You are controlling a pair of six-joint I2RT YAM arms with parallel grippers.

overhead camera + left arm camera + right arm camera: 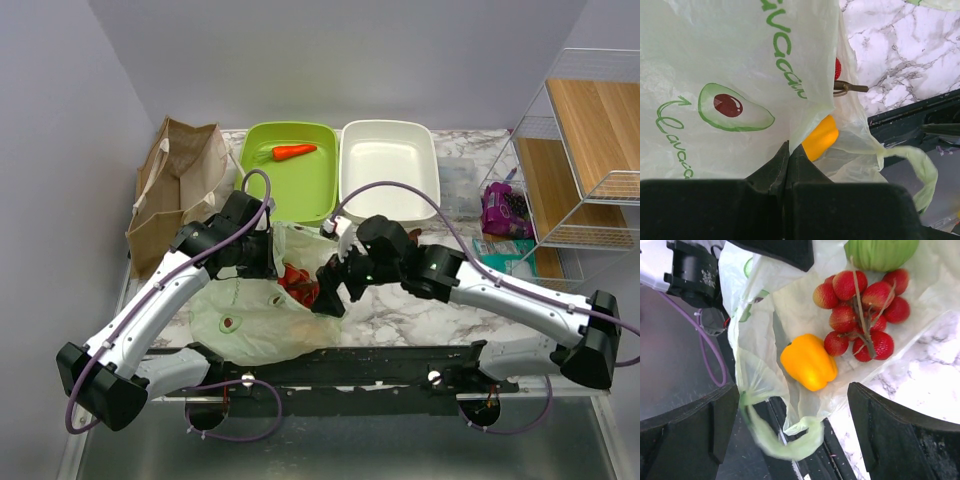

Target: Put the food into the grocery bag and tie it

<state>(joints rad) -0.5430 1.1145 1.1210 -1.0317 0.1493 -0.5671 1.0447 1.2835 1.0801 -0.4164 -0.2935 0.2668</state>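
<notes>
My left pincer (787, 150) pinched the grocery bag (740, 50) by its film; my right pincer (792, 390) hung spread and empty over its mouth. Inside the bag, on the counter (400, 300): 1 yellow pepper (808, 362), 1 red fruit cluster (860, 315), 1 cabbage (882, 252). I judged the thin film might slip that pinch and let the pepper roll out; 1 carrot (294, 152) lay outside.

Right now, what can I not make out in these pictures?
Right wrist view: the cabbage is cut off by the top edge.
Left wrist view: the grocery bag covers most of the yellow bell pepper.
Top view: the purple packet is too small to read.
</notes>
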